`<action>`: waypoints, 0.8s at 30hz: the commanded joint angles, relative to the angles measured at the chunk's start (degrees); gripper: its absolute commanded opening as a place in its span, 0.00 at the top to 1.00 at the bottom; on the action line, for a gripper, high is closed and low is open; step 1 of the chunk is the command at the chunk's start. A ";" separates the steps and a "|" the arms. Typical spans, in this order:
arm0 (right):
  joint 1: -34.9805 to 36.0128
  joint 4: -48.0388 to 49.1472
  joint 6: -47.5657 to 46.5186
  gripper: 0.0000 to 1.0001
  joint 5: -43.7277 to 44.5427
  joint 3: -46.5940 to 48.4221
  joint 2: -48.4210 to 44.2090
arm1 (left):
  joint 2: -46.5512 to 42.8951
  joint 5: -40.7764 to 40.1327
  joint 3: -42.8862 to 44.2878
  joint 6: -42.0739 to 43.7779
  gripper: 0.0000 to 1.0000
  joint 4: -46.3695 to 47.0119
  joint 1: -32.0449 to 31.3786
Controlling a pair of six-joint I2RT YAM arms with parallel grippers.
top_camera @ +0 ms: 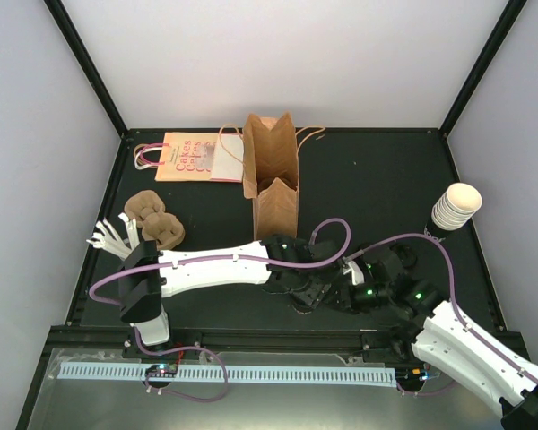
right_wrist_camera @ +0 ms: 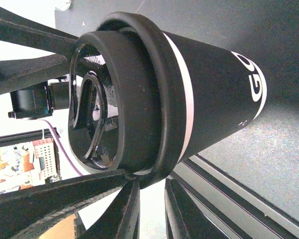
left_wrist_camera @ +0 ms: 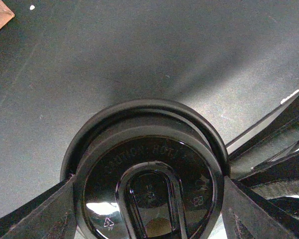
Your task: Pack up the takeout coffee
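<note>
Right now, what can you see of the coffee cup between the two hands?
The coffee cup is black, tapered, with a white band under its rim and white letters "GO". Its glossy black plastic lid is on. It stands upright on the dark table; the left hand grips the lid's sides, the fingers of the right hand flank it.
</note>
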 commanded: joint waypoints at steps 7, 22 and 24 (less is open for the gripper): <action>0.02 -17.08 -6.42 0.58 16.21 9.72 2.62 | 3.59 -1.97 -1.43 0.80 0.43 -3.48 0.16; -0.07 -22.13 -7.27 0.58 28.13 17.28 4.07 | 2.61 -2.95 7.39 3.45 0.08 -6.83 0.50; 0.00 -22.24 -7.44 0.58 28.35 17.33 4.08 | 2.36 -3.04 8.29 3.85 0.04 -7.08 0.61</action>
